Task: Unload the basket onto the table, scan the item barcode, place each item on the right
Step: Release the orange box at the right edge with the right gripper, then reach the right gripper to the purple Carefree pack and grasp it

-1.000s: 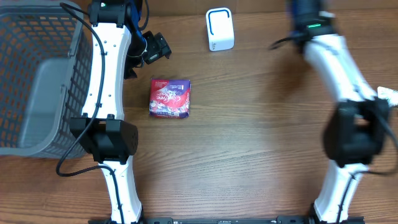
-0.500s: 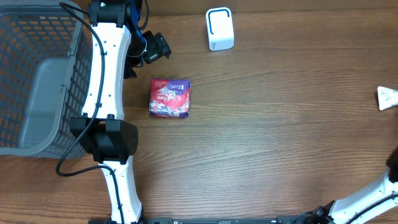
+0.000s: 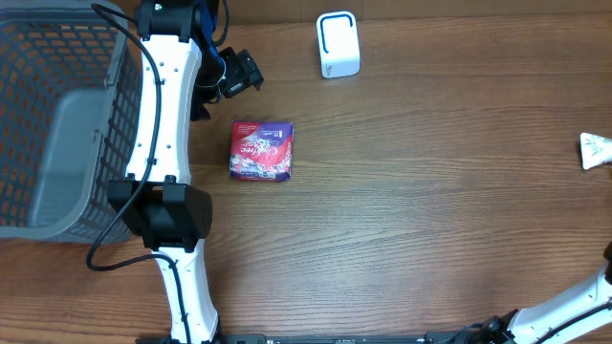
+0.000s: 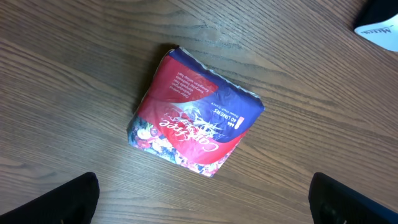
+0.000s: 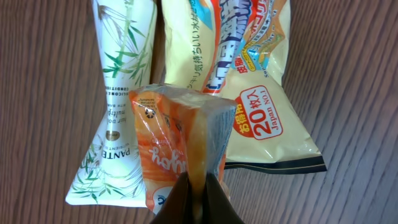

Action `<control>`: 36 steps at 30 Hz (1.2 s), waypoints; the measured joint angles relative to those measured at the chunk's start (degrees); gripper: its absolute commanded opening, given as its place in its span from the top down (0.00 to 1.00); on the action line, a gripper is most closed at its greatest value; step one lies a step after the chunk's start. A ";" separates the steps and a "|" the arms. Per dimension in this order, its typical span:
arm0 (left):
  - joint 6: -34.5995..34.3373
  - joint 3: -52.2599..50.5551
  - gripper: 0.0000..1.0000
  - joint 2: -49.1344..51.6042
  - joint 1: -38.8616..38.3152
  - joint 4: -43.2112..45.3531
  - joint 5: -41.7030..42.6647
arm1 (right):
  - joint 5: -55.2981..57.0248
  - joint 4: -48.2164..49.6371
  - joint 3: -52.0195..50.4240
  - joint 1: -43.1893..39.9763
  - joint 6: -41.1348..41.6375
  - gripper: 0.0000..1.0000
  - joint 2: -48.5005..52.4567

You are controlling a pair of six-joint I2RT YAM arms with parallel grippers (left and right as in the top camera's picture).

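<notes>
The left gripper hangs over the table, just up and left of the red pack. From overhead I can't make out how its jaws stand. The pack lies flat on the wood, clear of the gripper, with the grey basket off to its left and the white scanner at the far side (the pack is closer to the left arm than to the scanner). A small white item sits at the right edge. Only a stretch of the right arm shows in the lower right corner, and its gripper is out of that view. From the left wrist, the two dark fingers sit in the bottom corners, spread wide, with nothing but bare wood between them. The red pack lies ahead of them, untouched and turned cornerwise, its print upside down to the camera. A white corner pokes in at top right. From the right wrist, the right gripper has its fingers pressed together, pinching the near edge of an orange pack wrapped in clear film. Whether that pack is off the table I can't tell. Behind it, on the wood, lie a white tube with green leaves on the left and a yellow bag with red and blue print on the right.
</notes>
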 measured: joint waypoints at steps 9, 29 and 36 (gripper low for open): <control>0.00 0.00 0.00 0.00 0.00 0.00 0.00 | -2.03 -3.30 -3.02 0.57 -0.02 0.96 0.00; 0.00 0.00 0.00 0.00 0.00 0.02 0.00 | -21.57 -10.60 -4.37 1.31 -5.31 0.48 -0.02; 0.00 0.00 0.00 0.00 0.00 0.02 0.00 | -45.07 -14.19 -2.36 7.50 -16.28 0.00 -3.26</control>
